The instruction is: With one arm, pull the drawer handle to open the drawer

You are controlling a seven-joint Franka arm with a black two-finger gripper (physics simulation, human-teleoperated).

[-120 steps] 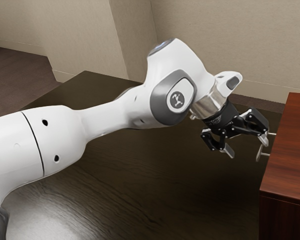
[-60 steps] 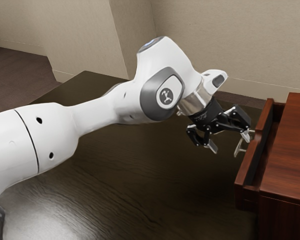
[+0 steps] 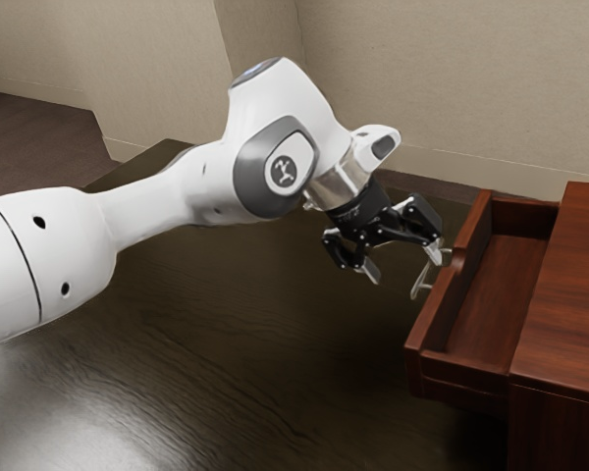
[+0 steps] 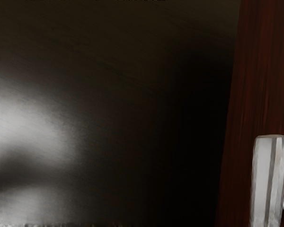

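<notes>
Now the drawer stands much wider open than before.
My gripper has drawn back, fingers spread, the far one hooked against the silver handle.

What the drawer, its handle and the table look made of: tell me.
Drawer: looks like reddish-brown wood, satin, with visible grain streaks. Handle: probably brushed metal, pale grey with soft sheen. Table: likely dark wood or veneer, semi-gloss, grain lines under broad reflections.
</notes>
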